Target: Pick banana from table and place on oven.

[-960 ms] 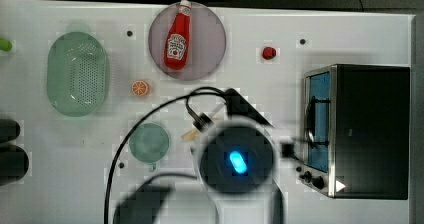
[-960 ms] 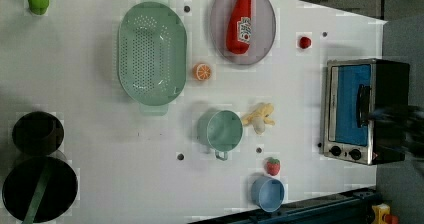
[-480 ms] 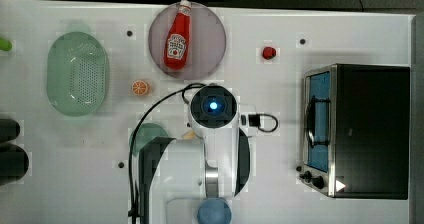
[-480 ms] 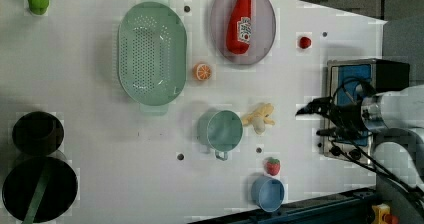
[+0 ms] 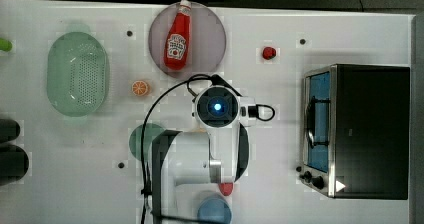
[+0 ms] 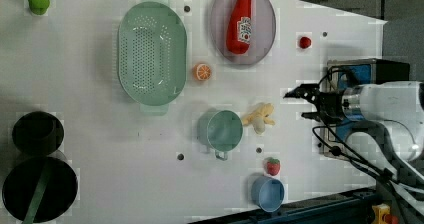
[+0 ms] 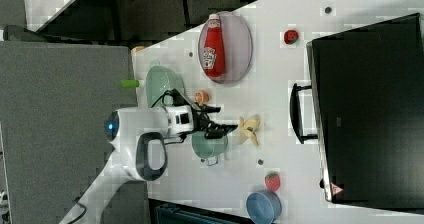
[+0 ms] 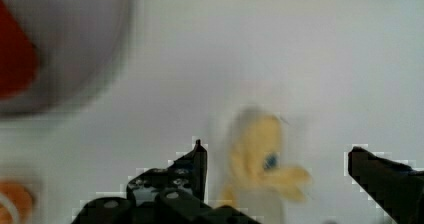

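Wrist view, pincer: the pincer had its two dark fingers spread wide apart, nothing between them but air.
Wrist view, banana: the banana lay on the white desk below, seen in the gap between the fingers; probably lined up for a straight descent.
Left view, height: the pincer appeared to be above the desk, to the left view's right of the banana; no contact yet.
Left view, neighbours: a green cup sat just beside the banana, a likely hazard for one finger.
Top view, oven: the oven stood well apart at the top view's right, its black top bare, ready as the drop spot.
Step judged: approach, grasp not begun.
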